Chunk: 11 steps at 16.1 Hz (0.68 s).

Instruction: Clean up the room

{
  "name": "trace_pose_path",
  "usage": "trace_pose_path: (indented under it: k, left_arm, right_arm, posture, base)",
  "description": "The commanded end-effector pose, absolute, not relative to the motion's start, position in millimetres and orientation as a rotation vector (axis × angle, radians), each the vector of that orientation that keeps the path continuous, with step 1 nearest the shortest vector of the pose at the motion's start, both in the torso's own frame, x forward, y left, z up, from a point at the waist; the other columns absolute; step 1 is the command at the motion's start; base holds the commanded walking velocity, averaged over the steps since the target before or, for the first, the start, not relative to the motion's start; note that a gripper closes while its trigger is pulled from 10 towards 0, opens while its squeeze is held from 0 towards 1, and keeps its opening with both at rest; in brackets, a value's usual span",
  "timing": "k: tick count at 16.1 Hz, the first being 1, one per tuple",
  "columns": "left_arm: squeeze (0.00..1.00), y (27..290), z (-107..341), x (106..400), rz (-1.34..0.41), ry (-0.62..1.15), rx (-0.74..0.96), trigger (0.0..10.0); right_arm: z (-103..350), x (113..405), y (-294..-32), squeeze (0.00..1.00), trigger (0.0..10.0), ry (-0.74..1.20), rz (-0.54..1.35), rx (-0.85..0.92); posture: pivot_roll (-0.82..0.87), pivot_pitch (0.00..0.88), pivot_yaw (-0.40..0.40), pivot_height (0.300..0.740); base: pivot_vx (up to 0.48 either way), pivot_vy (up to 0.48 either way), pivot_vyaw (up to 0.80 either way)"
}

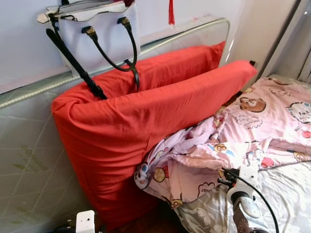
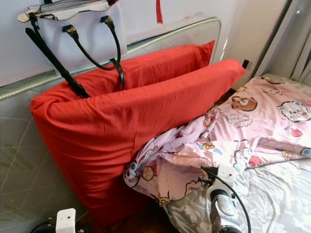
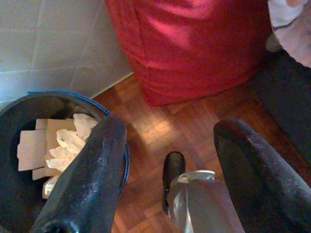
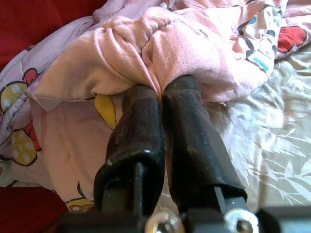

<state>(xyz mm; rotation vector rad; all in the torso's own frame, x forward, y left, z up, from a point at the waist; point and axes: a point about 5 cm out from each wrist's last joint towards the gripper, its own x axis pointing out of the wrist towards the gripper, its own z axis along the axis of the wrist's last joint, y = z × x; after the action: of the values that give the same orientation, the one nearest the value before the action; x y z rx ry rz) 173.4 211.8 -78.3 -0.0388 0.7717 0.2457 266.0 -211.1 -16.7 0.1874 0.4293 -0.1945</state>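
A pink cartoon-print blanket (image 1: 262,121) lies crumpled across the bed, its near end bunched against a large folded red mattress (image 1: 146,126). My right gripper (image 4: 163,86) is shut on a fold of the pink blanket (image 4: 184,43), and the fabric puckers at the fingertips. The right arm (image 1: 244,201) rises from the lower right over the grey leaf-print sheet (image 1: 286,194). Low beside the bed, my left gripper (image 3: 172,128) hangs open over the wooden floor (image 3: 160,121) with nothing between its fingers.
A white handbag (image 1: 95,29) with black straps hangs over the headboard (image 1: 29,145) behind the folded mattress. A dark bin (image 3: 22,104) with a blue rim, holding white paper scraps, stands on the floor by the wall. A curtain (image 1: 296,43) hangs at right.
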Motion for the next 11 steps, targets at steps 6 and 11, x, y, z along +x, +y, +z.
trace_pose_path:
  k: [6, 11]
  left_arm:
    - [0.0, 211.4, -86.0, 160.5, 0.24, 0.845, -0.05, 10.0]
    - [0.0, 212.6, -86.1, 161.3, 0.232, 0.859, -0.049, 10.0]
  right_arm:
    - [-16.9, 265.5, -210.6, 0.0, 10.0, 0.428, -0.197, 0.171]
    - [-16.8, 264.4, -212.9, 0.0, 10.0, 0.421, -0.222, 0.162]
  posture:
    - [-0.03, 0.0, -0.009, 0.74]
    - [-0.03, 0.0, 0.001, 0.74]
  base:
    - [0.0, 0.0, 0.0]
    - [0.0, 0.0, 0.0]
